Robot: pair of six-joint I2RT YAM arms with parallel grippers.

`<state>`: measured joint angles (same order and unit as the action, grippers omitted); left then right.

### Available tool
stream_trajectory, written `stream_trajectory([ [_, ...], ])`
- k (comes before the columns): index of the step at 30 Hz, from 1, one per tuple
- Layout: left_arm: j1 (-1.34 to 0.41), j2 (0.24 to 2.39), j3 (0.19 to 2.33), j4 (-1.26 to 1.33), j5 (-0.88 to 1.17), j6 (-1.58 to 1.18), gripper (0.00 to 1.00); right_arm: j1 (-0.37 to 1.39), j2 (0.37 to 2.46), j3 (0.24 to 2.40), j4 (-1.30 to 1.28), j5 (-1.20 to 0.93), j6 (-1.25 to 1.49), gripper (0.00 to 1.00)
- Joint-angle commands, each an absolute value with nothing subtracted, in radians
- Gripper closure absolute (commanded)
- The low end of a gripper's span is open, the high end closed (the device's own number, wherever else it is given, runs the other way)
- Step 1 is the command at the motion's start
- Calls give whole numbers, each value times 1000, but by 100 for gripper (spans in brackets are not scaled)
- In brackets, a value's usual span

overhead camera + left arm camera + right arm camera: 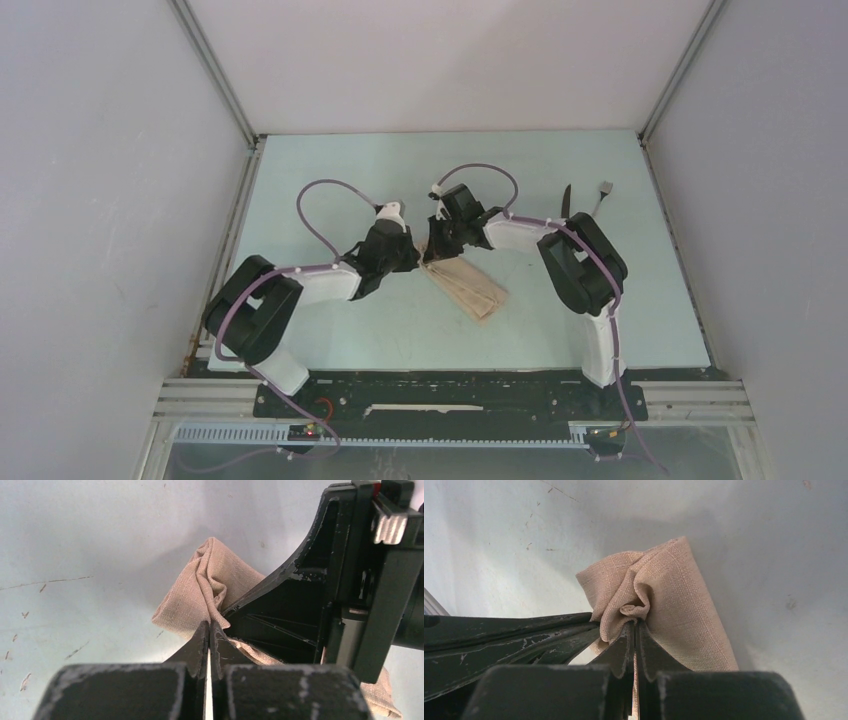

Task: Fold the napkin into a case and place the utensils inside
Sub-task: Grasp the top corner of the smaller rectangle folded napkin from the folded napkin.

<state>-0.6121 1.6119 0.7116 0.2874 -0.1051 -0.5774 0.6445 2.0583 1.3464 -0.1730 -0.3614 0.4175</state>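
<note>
From above, the napkin [468, 288] is a long, thin folded strip in the middle of the table [330, 330], pointing to 5 o'clock. The left claw [418, 262] and right claw [434, 256] meet at its 11 o'clock end. The knife [565, 200] and fork [603, 192] lie at 2 o'clock, well apart, not yet inside.

Left wrist view: the left claw pinches bunched cloth.

Right wrist view: the right claw pinches it too. I cannot tell if there is a pocket.

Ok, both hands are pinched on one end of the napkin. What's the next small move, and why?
Probably open the right hand and let go of the cloth, keeping the left hand shut on that end. The left hand and right hand are shut on the napkin where it bunches; the rest lies as a narrow strip, knife and fork apart from it.
</note>
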Motion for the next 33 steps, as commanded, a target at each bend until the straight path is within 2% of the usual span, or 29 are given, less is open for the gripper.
stream_trajectory([
  [1, -607, 1539, 681, 406, -147, -595, 100, 690, 2066, 1327, -179, -276, 471, 100],
  [6, -604, 1509, 614, 528, -104, -618, 100, 688, 2107, 1362, -179, -306, 470, 100],
  [11, -580, 1560, 591, 564, -49, -697, 100, 632, 2114, 1313, -16, -557, 528, 100],
  [18, -549, 1561, 526, 566, -61, -708, 100, 583, 2060, 1227, 96, -713, 531, 79],
  [23, -546, 1548, 500, 567, -61, -699, 100, 556, 2042, 1181, 172, -773, 579, 75],
  [27, -546, 1546, 490, 572, -58, -701, 100, 539, 2028, 1159, 247, -789, 614, 68],
  [33, -546, 1539, 485, 580, -49, -699, 100, 539, 2046, 1174, 304, -776, 645, 65],
])
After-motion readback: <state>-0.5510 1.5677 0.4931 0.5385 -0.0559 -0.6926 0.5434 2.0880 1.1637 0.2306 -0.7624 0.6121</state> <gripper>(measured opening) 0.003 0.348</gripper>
